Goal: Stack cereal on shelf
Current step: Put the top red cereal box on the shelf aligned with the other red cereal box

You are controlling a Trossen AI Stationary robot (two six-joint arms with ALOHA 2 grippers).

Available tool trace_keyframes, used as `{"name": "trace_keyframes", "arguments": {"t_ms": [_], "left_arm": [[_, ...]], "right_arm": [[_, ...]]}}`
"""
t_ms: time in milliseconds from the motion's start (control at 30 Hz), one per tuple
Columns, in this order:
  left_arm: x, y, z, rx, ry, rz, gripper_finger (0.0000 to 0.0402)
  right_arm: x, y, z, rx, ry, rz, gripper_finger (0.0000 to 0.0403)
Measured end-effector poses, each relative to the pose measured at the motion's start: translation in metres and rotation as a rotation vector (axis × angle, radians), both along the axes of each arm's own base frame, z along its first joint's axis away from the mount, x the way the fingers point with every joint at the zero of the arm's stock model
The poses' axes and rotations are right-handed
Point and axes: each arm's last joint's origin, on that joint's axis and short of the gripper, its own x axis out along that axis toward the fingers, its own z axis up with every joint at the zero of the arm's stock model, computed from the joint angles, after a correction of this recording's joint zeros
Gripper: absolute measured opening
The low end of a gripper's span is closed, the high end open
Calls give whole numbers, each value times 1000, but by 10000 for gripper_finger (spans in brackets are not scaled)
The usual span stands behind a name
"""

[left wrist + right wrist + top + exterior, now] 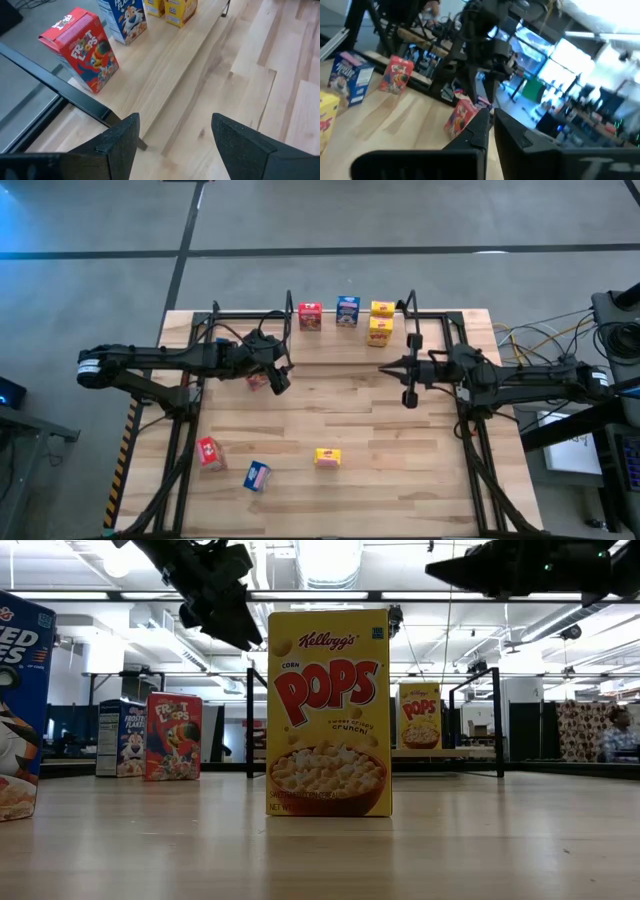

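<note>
The shelf (440,330) runs along the table's far edge. On its board (190,55) stand a red box (310,315), a blue box (347,310) and two yellow boxes (380,320). My left gripper (283,377) hovers open and empty just short of the shelf's left part, its fingers (120,142) apart over bare board. A red box (258,381) stands on the table under that arm; it also shows in the right wrist view (460,117). My right gripper (397,368) is shut and empty, raised near the shelf's right part, pointing toward the left arm.
Near the front edge stand a red box (208,452), a blue box (257,476) and a yellow box (327,458), which fills the middle of the low view (328,710). Black frame rails (180,450) run along both table sides. Bare tabletop lies between the arms.
</note>
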Motion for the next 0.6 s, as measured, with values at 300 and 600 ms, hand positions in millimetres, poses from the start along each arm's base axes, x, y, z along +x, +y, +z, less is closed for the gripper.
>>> {"name": "trace_keyframes", "arguments": {"t_ms": [300, 600], "left_arm": [[-1, 0, -1, -33, -9, 28, 231], [-8, -1, -8, -104, 49, 96, 231]], "right_arm": [[2, -2, 15, 37, -49, -56, 129], [6, -5, 8, -80, 15, -134, 188]]}}
